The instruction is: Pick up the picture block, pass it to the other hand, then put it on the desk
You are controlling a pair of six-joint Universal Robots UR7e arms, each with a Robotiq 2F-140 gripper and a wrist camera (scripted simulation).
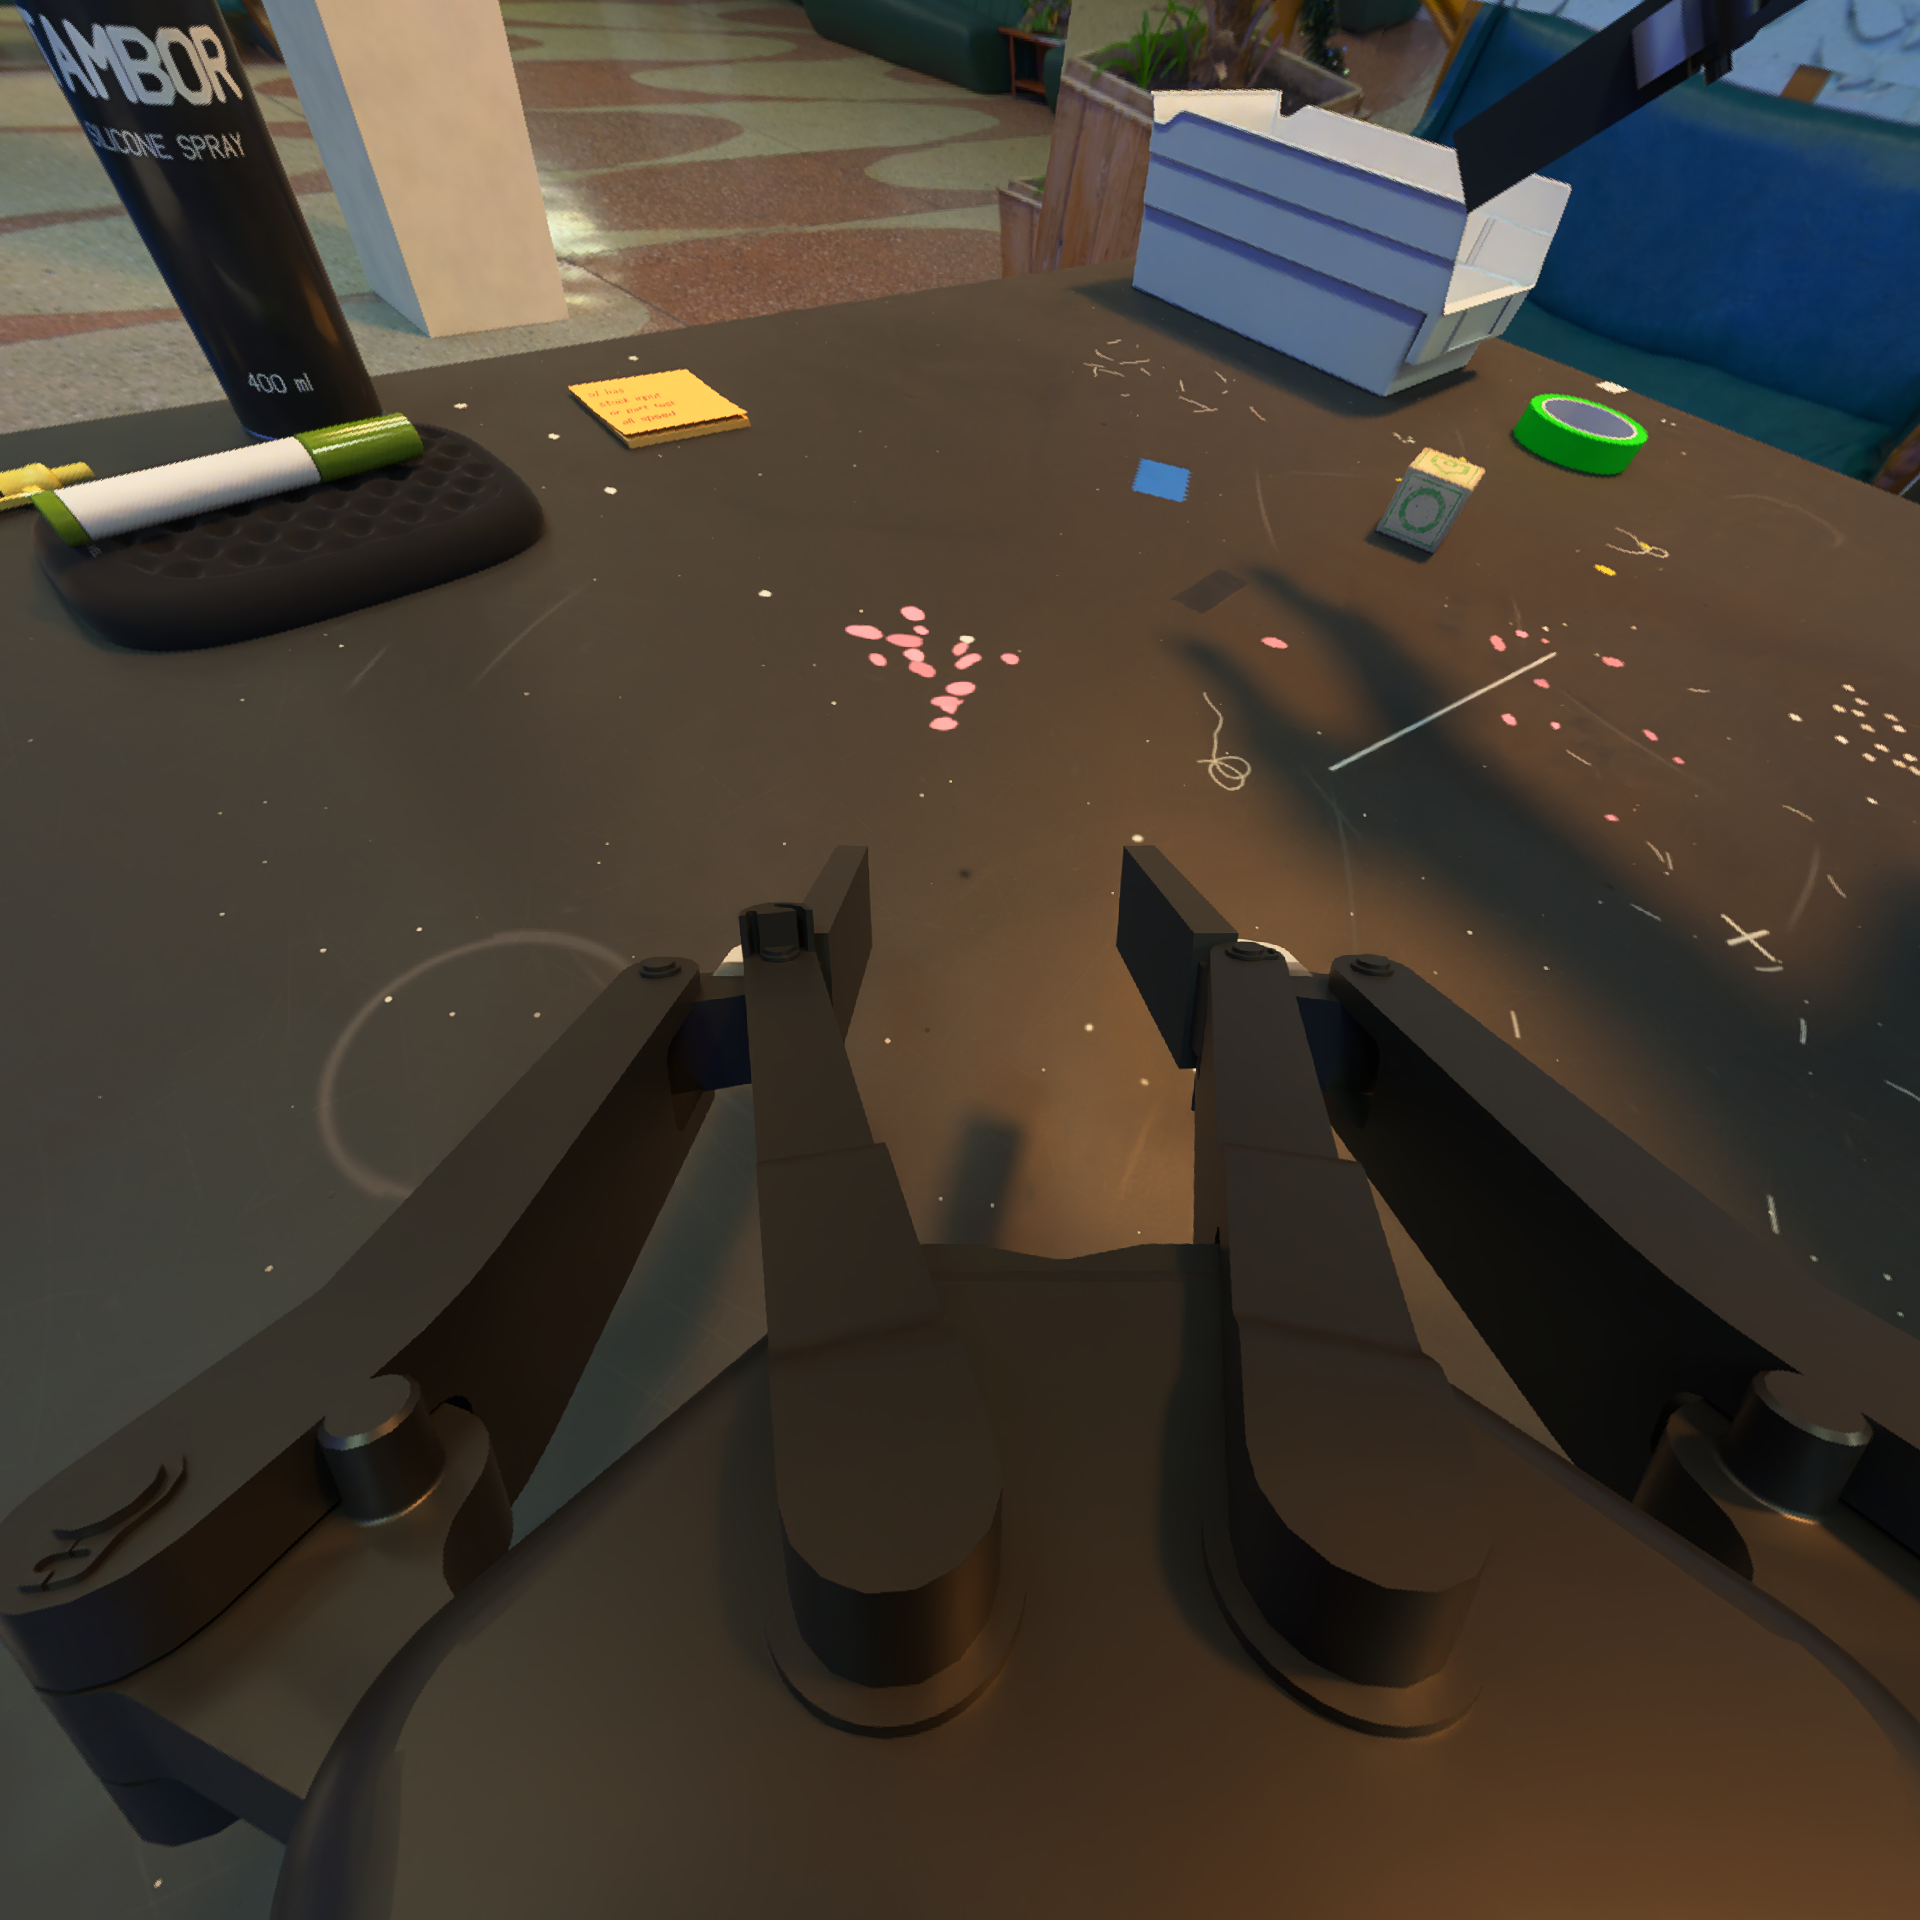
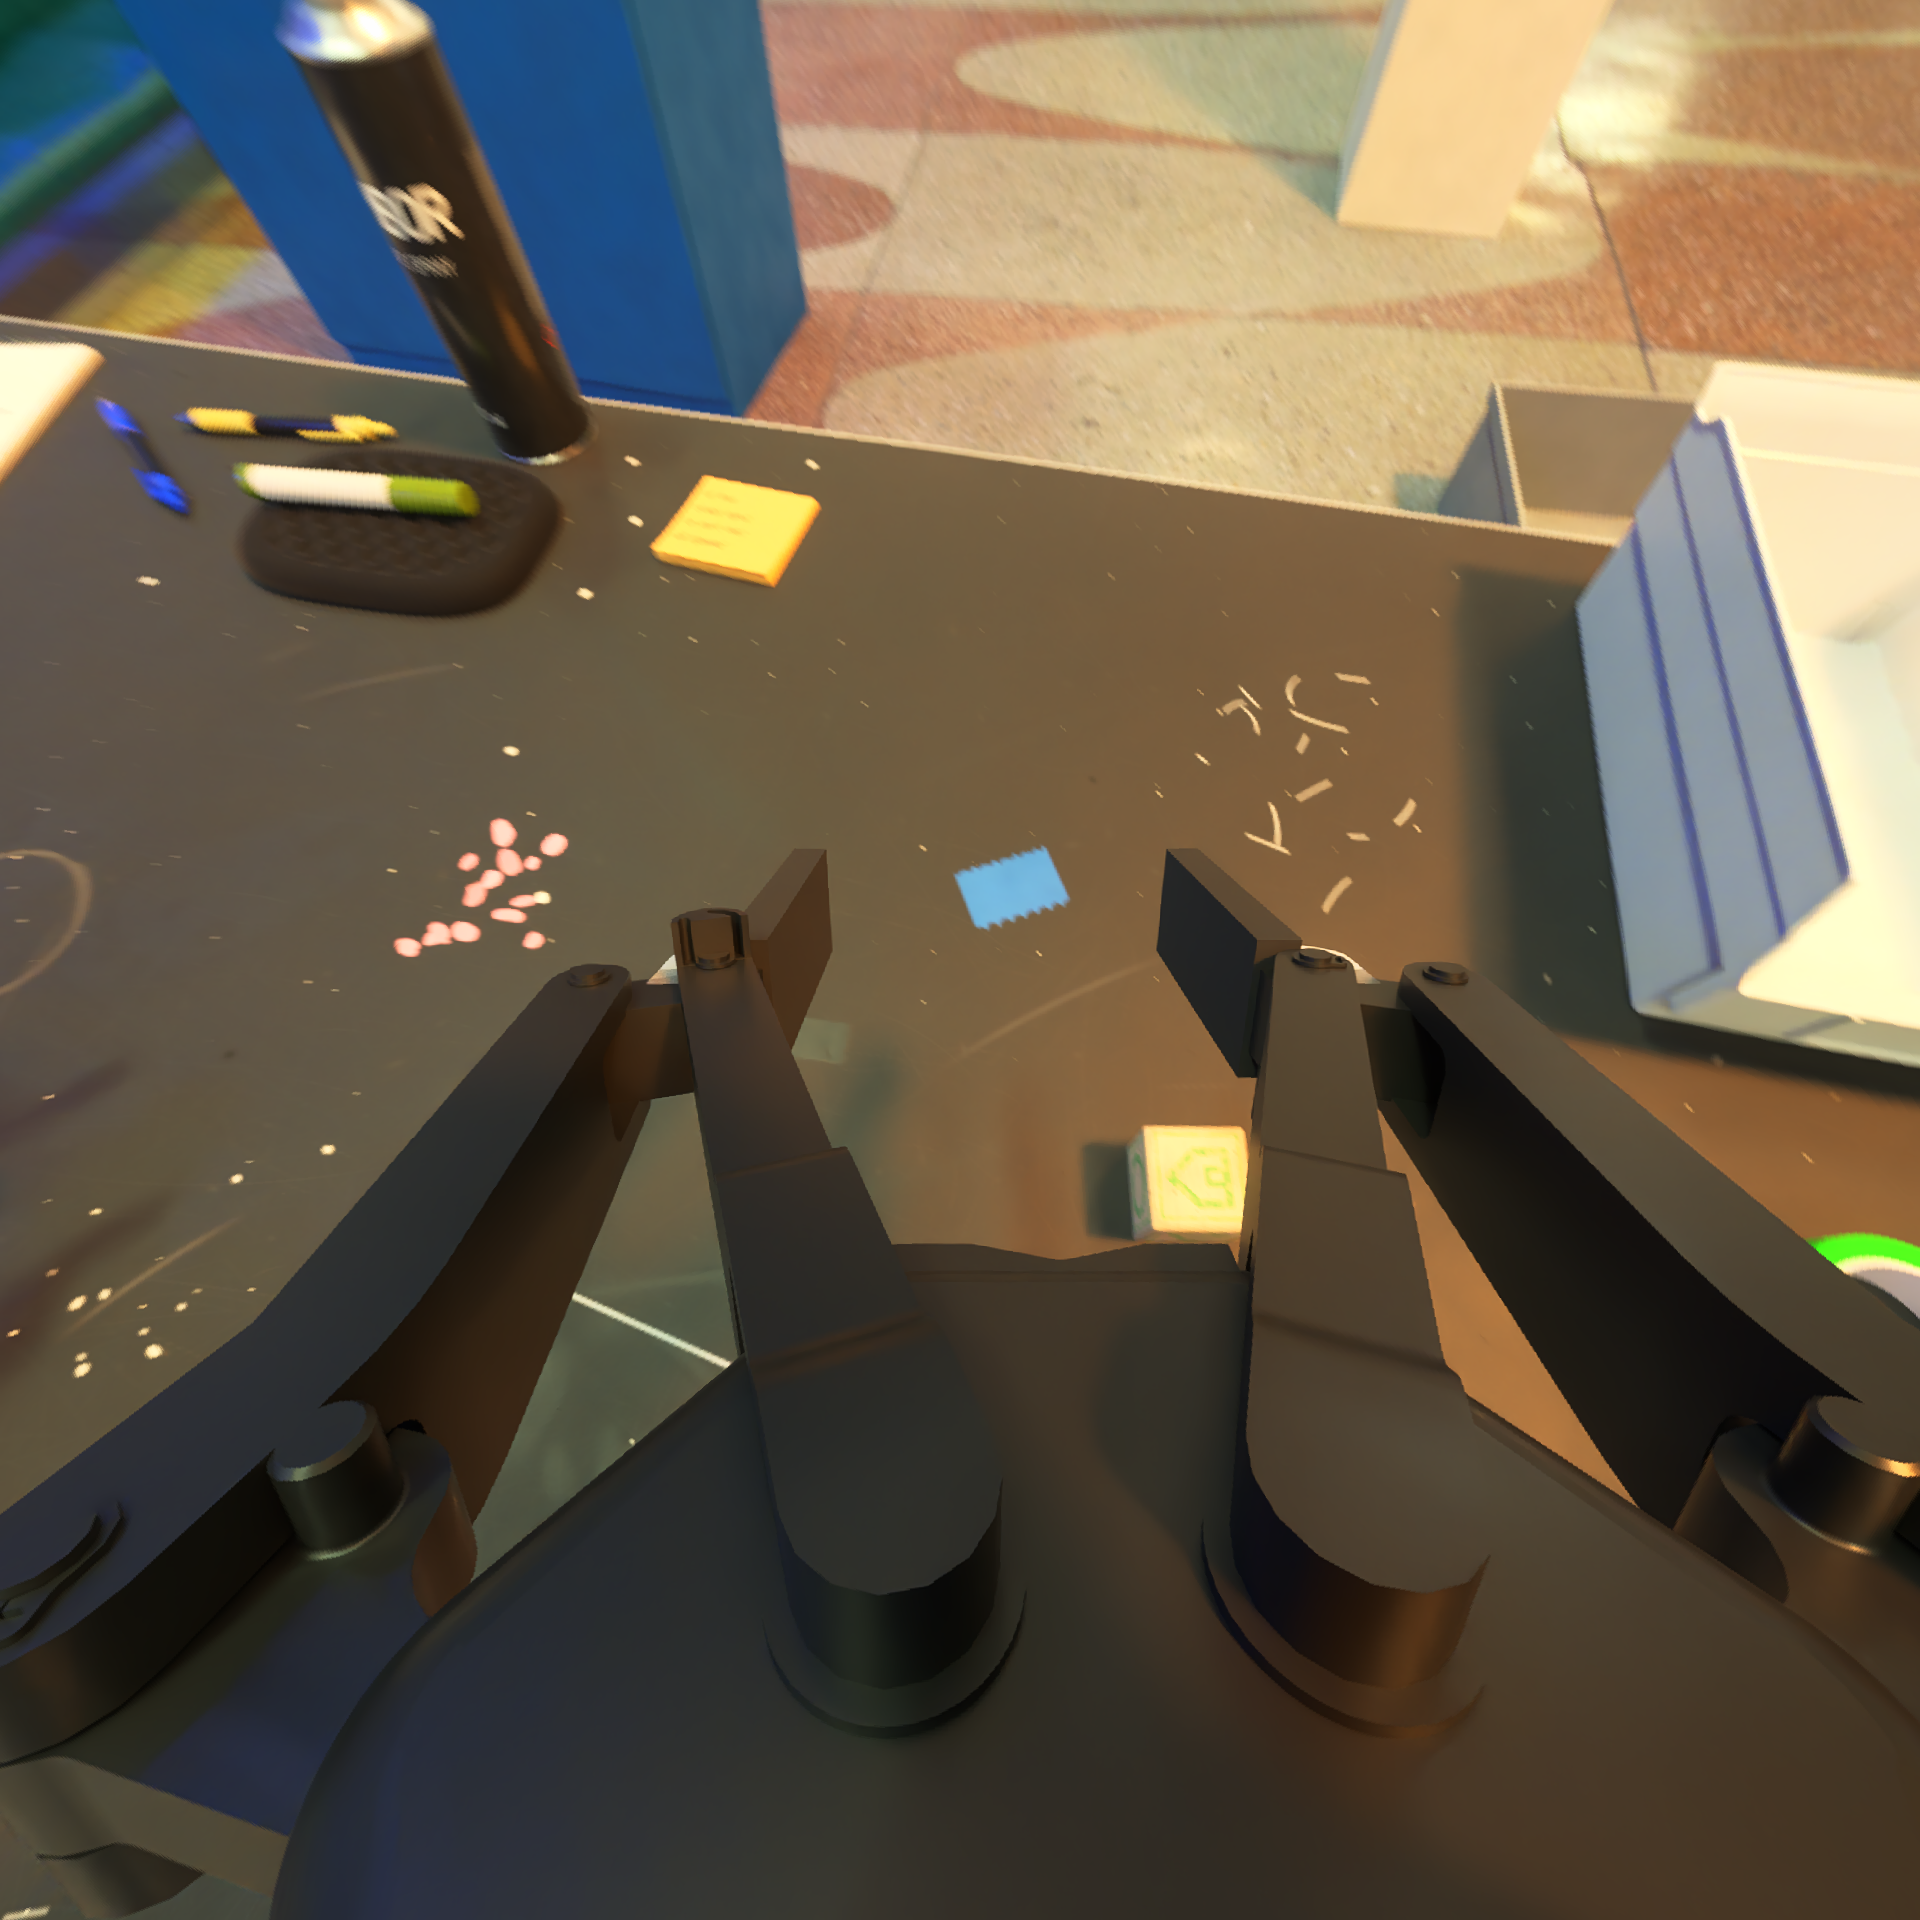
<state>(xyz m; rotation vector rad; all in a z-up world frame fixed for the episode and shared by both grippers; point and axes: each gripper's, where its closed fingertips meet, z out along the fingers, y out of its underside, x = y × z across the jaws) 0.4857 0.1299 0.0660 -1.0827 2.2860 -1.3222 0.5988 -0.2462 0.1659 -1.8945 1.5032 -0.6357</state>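
The picture block (image 1: 1425, 501) is a small pale cube with green drawings, lying on the dark desk (image 1: 727, 790) at the far right of the left wrist view. My left gripper (image 1: 992, 914) is open and empty, well short of it and to its left. In the right wrist view the block (image 2: 1190, 1181) lies on the desk below my right gripper (image 2: 992, 920), close to the right finger's inner side and behind the fingertips. The right gripper is open and empty above the desk. Its dark arm (image 1: 1600, 94) shows at the top right of the left wrist view.
A white and blue bin (image 1: 1340, 249) stands at the back right, a green tape roll (image 1: 1579, 432) beside the block. A black spray can (image 1: 208, 218), a green-capped marker (image 1: 223, 478) on a black pad (image 1: 312, 561), a yellow note pad (image 1: 660, 407) and a blue scrap (image 1: 1161, 480) lie at the back.
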